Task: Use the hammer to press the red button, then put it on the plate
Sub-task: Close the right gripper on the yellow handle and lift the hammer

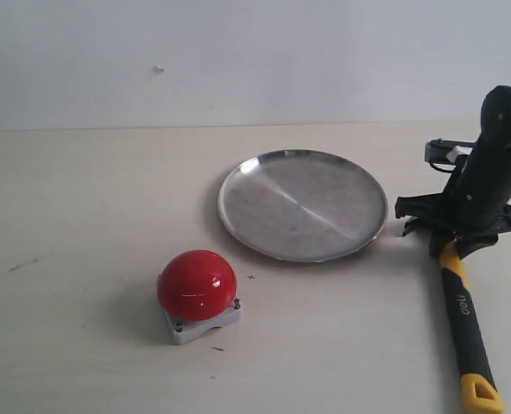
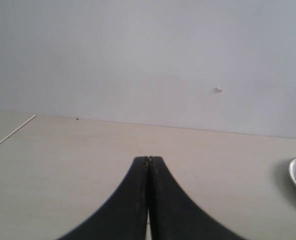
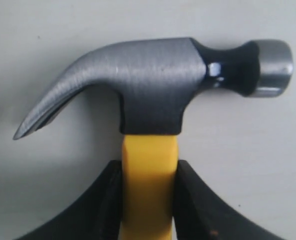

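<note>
Yellow neck of the hammer point(image 3: 152, 100) sat pinched in the right fingers point(image 3: 200, 215), on the worktop point(image 1: 83, 216) at the plate's point(image 1: 302, 204) 3 o'clock, left fingers point(image 2: 133, 200) closed empty, so I figured lift it level before going for the red button point(image 1: 197, 283).

The setting is a robot test bench of the laboratory type. A plain pale tabletop point(image 1: 83, 190) fills the lower two thirds of the exterior view, and a blank off-white wall point(image 1: 238, 60) closes the upper third. The surface carries three staged items: a red button point(image 1: 196, 283) on a screwed grey base point(image 1: 205, 326) at lower centre, a steel plate point(image 1: 302, 204) at centre, and a hammer point(image 1: 466, 328) at lower right. A black robot arm point(image 1: 496, 164) stands at the right edge.
</note>
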You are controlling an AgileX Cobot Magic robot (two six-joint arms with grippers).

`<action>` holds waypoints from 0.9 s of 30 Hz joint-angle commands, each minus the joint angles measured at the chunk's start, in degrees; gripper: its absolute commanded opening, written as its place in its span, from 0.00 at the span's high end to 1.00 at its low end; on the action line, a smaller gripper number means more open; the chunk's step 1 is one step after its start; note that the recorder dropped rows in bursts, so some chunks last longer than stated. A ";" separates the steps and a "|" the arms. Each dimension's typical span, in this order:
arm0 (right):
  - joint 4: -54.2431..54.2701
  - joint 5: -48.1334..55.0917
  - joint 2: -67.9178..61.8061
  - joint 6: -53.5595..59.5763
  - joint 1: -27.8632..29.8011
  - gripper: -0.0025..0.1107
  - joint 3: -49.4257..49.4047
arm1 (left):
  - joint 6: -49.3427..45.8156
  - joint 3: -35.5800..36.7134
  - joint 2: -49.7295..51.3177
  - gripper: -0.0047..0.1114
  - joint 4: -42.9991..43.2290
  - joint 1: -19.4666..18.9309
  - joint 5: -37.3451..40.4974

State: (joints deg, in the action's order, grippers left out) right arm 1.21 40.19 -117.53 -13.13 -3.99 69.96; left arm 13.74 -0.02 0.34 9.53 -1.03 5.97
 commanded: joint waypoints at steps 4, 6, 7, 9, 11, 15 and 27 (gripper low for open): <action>10.53 1.39 5.21 12.11 -0.01 0.98 -0.52 | -0.08 0.02 -0.34 0.96 0.21 0.25 -0.08; 13.84 2.07 6.01 15.92 -0.01 0.98 -0.52 | -0.08 0.02 -0.34 0.96 0.21 0.25 -0.08; 15.05 2.46 6.21 17.14 -0.01 0.98 -0.52 | -0.08 0.02 -0.34 0.96 0.21 0.25 -0.08; 18.08 2.72 7.07 20.19 -0.01 0.98 -0.68 | -0.08 0.02 -0.34 0.96 0.21 0.25 -0.08; 21.85 1.83 8.46 23.65 -0.01 0.98 -1.71 | -0.08 0.02 -0.34 0.96 0.21 0.25 -0.08; 37.57 -1.28 13.34 37.54 -0.01 0.98 -7.28 | -0.08 0.02 -0.34 0.96 0.21 0.25 -0.08; 98.74 27.08 26.48 93.60 -0.01 0.98 -31.65 | -0.08 0.02 -0.34 0.96 0.21 0.25 -0.08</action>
State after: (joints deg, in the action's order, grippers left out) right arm 95.85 60.32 -92.07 76.06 -3.99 39.66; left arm 13.74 -0.02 0.34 9.53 -1.03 5.97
